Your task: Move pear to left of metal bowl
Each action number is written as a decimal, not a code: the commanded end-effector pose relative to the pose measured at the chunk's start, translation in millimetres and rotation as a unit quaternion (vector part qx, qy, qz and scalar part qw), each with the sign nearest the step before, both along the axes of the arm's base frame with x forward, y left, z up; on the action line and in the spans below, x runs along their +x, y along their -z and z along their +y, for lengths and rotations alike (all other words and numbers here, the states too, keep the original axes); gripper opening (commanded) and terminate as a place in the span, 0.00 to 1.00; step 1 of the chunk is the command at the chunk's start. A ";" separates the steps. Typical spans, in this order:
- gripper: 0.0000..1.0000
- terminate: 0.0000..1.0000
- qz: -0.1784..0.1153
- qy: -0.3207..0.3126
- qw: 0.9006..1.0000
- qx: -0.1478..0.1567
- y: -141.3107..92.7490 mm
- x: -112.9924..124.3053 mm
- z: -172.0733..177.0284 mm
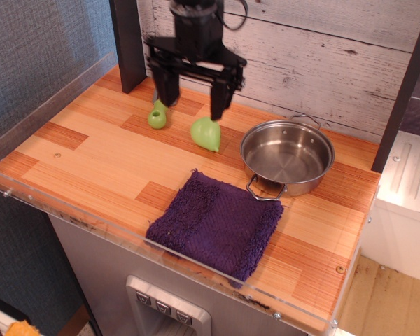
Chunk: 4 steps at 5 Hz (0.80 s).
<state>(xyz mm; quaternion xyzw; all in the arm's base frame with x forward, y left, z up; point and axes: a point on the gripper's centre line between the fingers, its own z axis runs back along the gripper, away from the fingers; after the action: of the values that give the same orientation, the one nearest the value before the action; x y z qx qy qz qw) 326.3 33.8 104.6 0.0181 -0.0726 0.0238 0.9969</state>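
Note:
The light green pear (206, 134) lies on the wooden table top, just left of the shiny metal bowl (287, 156) with wire loop handles. My gripper (193, 106) hangs above and slightly left of the pear, raised off the table. It is open and empty, its two black fingers wide apart. The right finger tip is just above the pear's top, not touching it that I can see.
A green-handled spatula (157, 114) lies left of the pear, partly behind my left finger. A purple towel (217, 224) lies in front. A clear acrylic rim (49, 98) bounds the table; a dark post (128, 42) stands at the back left.

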 end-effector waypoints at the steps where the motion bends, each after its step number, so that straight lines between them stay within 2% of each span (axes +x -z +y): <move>1: 1.00 0.00 0.015 0.032 0.999 -0.016 -10.8 -44.9 -8.1; 2: 1.00 0.00 0.028 0.034 0.999 -0.018 -6.0 -53.6 -6.0; 3: 1.00 0.00 0.012 0.070 0.997 -0.033 -3.6 -54.6 -4.0; 4: 1.00 0.00 0.012 0.070 0.997 -0.033 -3.6 -54.6 -4.0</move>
<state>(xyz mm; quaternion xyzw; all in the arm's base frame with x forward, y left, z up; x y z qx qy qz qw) 271.5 25.2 96.0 -0.0224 -0.0385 -0.0452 0.9980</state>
